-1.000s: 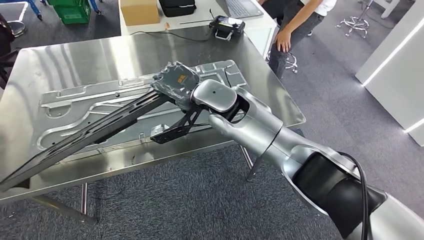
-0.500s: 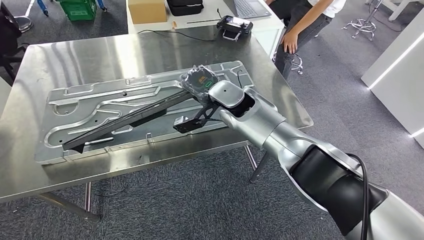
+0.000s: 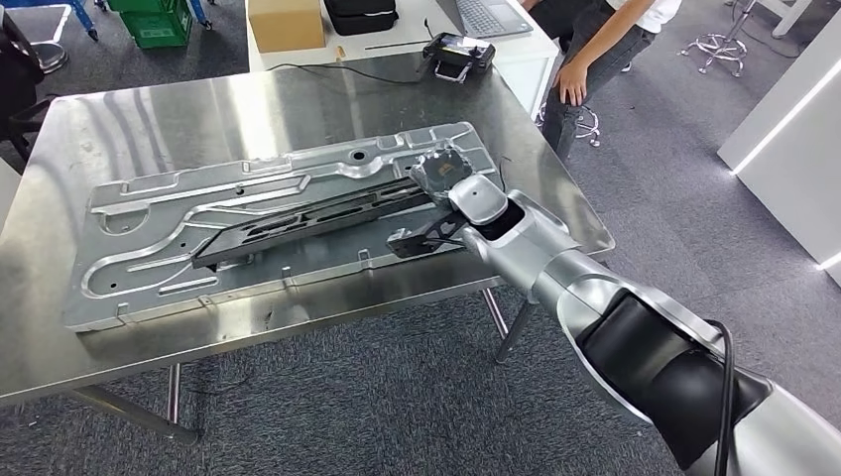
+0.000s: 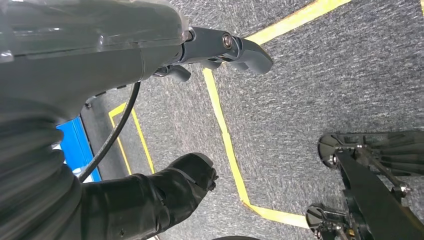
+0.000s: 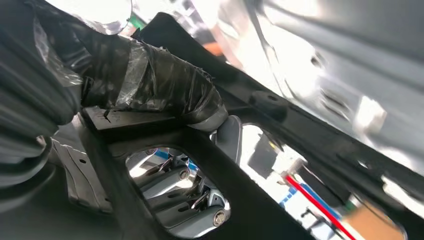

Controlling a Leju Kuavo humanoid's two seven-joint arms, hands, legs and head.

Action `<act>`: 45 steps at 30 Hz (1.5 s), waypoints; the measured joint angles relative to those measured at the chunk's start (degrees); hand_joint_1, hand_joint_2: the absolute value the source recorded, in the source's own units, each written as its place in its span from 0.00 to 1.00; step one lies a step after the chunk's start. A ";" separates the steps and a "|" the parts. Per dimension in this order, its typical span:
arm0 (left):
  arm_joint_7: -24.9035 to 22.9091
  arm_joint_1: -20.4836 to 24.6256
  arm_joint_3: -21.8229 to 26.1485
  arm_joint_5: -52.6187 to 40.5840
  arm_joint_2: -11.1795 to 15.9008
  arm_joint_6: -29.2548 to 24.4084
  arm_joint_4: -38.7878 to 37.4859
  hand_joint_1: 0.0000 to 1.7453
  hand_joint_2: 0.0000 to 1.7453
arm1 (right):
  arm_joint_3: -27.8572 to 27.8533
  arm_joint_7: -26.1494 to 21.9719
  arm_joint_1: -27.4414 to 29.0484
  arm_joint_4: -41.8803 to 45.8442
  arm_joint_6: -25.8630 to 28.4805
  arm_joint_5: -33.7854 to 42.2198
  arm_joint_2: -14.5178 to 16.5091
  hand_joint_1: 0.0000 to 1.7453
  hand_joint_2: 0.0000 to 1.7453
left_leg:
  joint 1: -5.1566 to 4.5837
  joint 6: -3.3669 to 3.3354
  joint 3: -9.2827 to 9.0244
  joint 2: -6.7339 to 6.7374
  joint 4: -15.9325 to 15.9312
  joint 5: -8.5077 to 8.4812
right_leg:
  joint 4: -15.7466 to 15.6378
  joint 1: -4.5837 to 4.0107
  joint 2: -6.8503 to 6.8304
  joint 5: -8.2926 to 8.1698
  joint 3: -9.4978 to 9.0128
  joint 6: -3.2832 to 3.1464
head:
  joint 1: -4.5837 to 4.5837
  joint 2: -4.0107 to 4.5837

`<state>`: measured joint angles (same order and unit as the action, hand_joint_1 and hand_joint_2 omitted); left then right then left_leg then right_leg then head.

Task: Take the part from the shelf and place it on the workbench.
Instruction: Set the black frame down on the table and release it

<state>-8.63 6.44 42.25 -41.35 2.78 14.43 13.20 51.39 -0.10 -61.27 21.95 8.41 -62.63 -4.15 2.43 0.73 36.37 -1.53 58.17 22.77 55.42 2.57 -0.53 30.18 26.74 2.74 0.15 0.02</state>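
A long black frame part (image 3: 307,216) lies slanted across a large stamped metal panel (image 3: 179,203) on the steel workbench (image 3: 179,119). My right hand (image 3: 443,171) grips the part's right end near the table's right edge, and a black bracket (image 3: 417,238) sticks out just below the wrist. In the right wrist view my taped thumb (image 5: 165,85) presses on the black part (image 5: 250,210), with fingers showing through a cut-out. My left hand (image 4: 100,65) hangs over grey carpet, fingers apart, holding nothing.
Behind the workbench, a white table carries a cardboard box (image 3: 286,22), a black case (image 3: 454,52) and a laptop (image 3: 486,12). A person (image 3: 595,40) sits at the far right corner. A green crate (image 3: 157,22) sits far left. A white wall (image 3: 783,109) runs along the right.
My right arm has swung the black part to the right and lowered it; its far end, which overhung the table's left front edge, now lies flat on the metal panel.
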 joint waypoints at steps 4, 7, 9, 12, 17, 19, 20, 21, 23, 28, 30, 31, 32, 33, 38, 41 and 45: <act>0.19 0.01 0.00 -0.02 0.00 0.39 0.00 0.00 1.00 | -0.37 3.97 1.38 -2.27 1.92 -2.25 -1.66 1.00 1.00 | 0.00 0.00 -0.04 0.00 -0.06 0.00 | 0.00 0.00 0.01 0.02 0.00 -0.01 | 0.00 0.01; 0.26 0.01 0.00 -0.05 0.00 0.46 0.00 0.00 1.00 | -0.39 5.02 1.88 -2.87 2.32 -2.70 -2.25 1.00 1.00 | 0.00 0.00 -0.05 0.01 -0.08 0.00 | 0.00 0.00 0.03 0.03 0.01 -0.01 | 0.00 0.00; 0.26 0.01 0.00 -0.05 0.00 0.46 0.00 0.00 1.00 | -0.40 5.04 1.89 -2.89 2.32 -2.70 -2.27 1.00 1.00 | 0.00 0.00 -0.05 0.02 -0.08 0.00 | 0.00 0.00 0.03 0.03 0.01 -0.01 | 0.00 0.00; 0.26 0.04 0.00 -0.04 0.00 0.46 0.00 0.00 1.00 | -0.61 5.76 2.37 -3.46 2.14 -2.73 -2.77 1.00 1.00 | 0.00 0.00 -0.07 0.02 -0.09 0.00 | 0.00 0.00 0.05 0.03 0.00 -0.02 | 0.00 0.01; 0.36 0.23 0.01 0.85 -0.09 0.44 0.00 0.00 1.00 | -2.48 8.76 4.77 -5.60 -1.72 -3.15 -5.20 0.25 0.25 | 0.00 0.19 -0.84 0.06 -0.16 0.16 | -0.05 0.00 0.07 0.28 -0.72 -0.20 | 0.00 0.01; 0.26 0.25 0.02 1.02 -0.14 0.44 0.00 0.00 1.00 | -3.02 8.84 5.29 -5.70 -2.54 -3.14 -5.40 0.00 0.00 | 0.00 0.22 -0.95 0.06 -0.17 0.18 | -0.05 -0.01 0.07 0.29 -0.84 -0.21 | 0.00 0.01; 0.15 0.24 0.02 0.98 -0.15 0.45 0.00 0.00 1.00 | -3.21 8.83 5.62 -5.78 -2.88 -3.14 -5.47 0.00 0.00 | 0.00 0.22 -0.97 0.06 -0.18 0.18 | -0.05 -0.01 0.07 0.29 -0.87 -0.21 | 0.00 0.01; 0.04 0.22 0.02 0.88 -0.17 0.48 0.00 0.00 1.00 | -3.38 8.81 5.95 -5.84 -3.12 -3.14 -5.52 0.00 0.00 | 0.00 0.22 -0.98 0.06 -0.18 0.18 | -0.05 -0.01 0.08 0.29 -0.88 -0.21 | 0.00 0.01; -0.13 0.18 0.02 0.69 -0.17 0.56 0.00 0.00 1.00 | -3.73 8.76 6.55 -5.98 -3.55 -3.13 -5.61 0.00 0.00 | 0.00 0.22 -1.00 0.08 -0.18 0.18 | -0.05 -0.01 0.11 0.28 -0.88 -0.20 | 0.00 0.01; -0.26 0.13 0.01 0.59 -0.17 0.63 0.00 0.00 1.00 | -4.19 8.74 7.71 -6.38 -4.10 -3.12 -5.72 0.00 0.00 | 0.00 0.22 -1.02 0.11 -0.17 0.17 | -0.03 -0.03 0.24 0.26 -0.87 -0.18 | 0.00 0.00; -0.34 0.13 0.03 0.82 -0.17 0.40 0.00 0.00 0.50 | -4.35 8.71 7.89 -6.48 -4.09 -3.11 -5.83 0.00 0.00 | 0.00 0.23 -1.03 0.14 -0.18 0.18 | -0.03 -0.04 0.28 0.26 -0.87 -0.18 | -0.01 0.01; -0.39 0.13 0.08 1.03 -0.17 0.20 0.00 0.00 0.25 | -4.47 8.69 7.92 -6.50 -4.04 -3.12 -5.86 0.00 0.00 | 0.00 0.24 -1.04 0.15 -0.18 0.19 | -0.03 -0.04 0.30 0.26 -0.87 -0.18 | -0.01 0.01; -0.46 0.14 0.16 1.23 -0.17 -0.03 0.00 0.00 0.00 | -4.60 8.64 7.92 -6.50 -3.97 -3.13 -5.89 0.00 0.00 | 0.00 0.24 -1.05 0.15 -0.19 0.19 | -0.03 -0.05 0.30 0.26 -0.87 -0.18 | -0.01 0.01; -0.55 0.14 0.26 1.37 -0.17 -0.21 0.00 0.00 0.00 | -4.70 8.58 7.93 -6.50 -3.90 -3.16 -5.90 0.00 0.00 | 0.00 0.25 -1.05 0.15 -0.21 0.19 | -0.03 -0.05 0.30 0.26 -0.87 -0.18 | -0.01 0.01; -0.91 0.02 0.79 1.81 -0.19 -0.64 0.00 0.00 0.00 | -4.94 8.24 8.06 -6.49 -3.17 -4.08 -5.83 0.00 0.00 | 0.00 0.25 -1.04 0.14 -0.30 0.19 | -0.03 -0.06 0.30 0.26 -0.85 -0.18 | 0.00 0.01; -0.96 -0.05 1.14 2.27 -0.20 -0.68 0.00 0.00 0.00 | -4.94 7.68 8.02 -6.41 -2.01 -5.06 -5.36 0.00 0.00 | 0.00 0.25 -1.04 0.14 -0.33 0.19 | -0.02 -0.08 0.30 0.27 -0.88 -0.19 | 0.00 0.01; -0.75 -0.31 1.68 2.85 -0.20 -0.87 0.00 0.00 0.00 | -4.94 7.02 7.92 -5.55 1.36 -6.90 -4.04 0.00 0.00 | 0.00 0.25 -1.05 0.17 -0.43 0.19 | -0.01 -0.09 0.33 0.27 -0.86 -0.19 | 0.00 0.01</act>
<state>-9.39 6.12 43.93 -38.50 2.58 13.55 13.20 46.45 6.92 -53.35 16.40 9.77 -69.53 -8.19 2.43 0.98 35.32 -1.36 57.74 22.96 55.41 2.48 -0.21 30.45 25.88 2.55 0.15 0.02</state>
